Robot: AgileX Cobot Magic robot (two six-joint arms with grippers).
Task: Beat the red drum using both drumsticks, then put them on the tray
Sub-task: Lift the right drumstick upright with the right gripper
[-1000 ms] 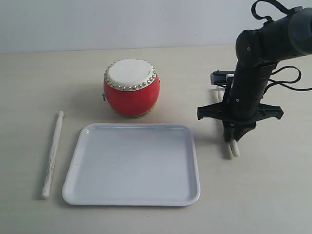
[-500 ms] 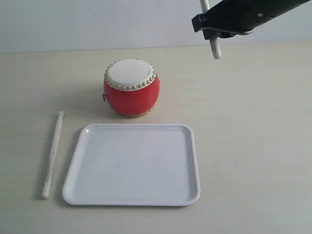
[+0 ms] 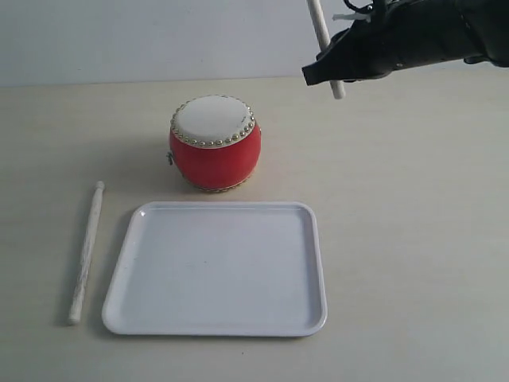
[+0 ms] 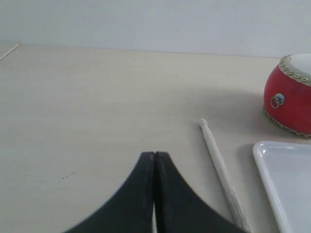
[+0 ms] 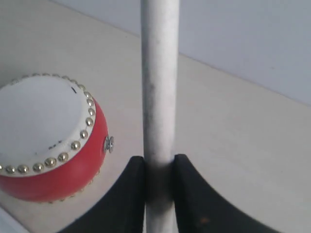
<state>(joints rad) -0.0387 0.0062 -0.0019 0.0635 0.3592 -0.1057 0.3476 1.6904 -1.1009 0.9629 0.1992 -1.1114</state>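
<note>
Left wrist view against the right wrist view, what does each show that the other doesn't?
Only the left wrist view: the left hand, shut and empty, and the lying drumstick. Only the right wrist view: the right hand shut on the raised drumstick. Both: the red drum and the pale tabletop.

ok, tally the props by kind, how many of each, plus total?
drum: 1
sticks: 2 (loose stick beside the tray, held stick in the right gripper)
tray: 1
total: 4
</note>
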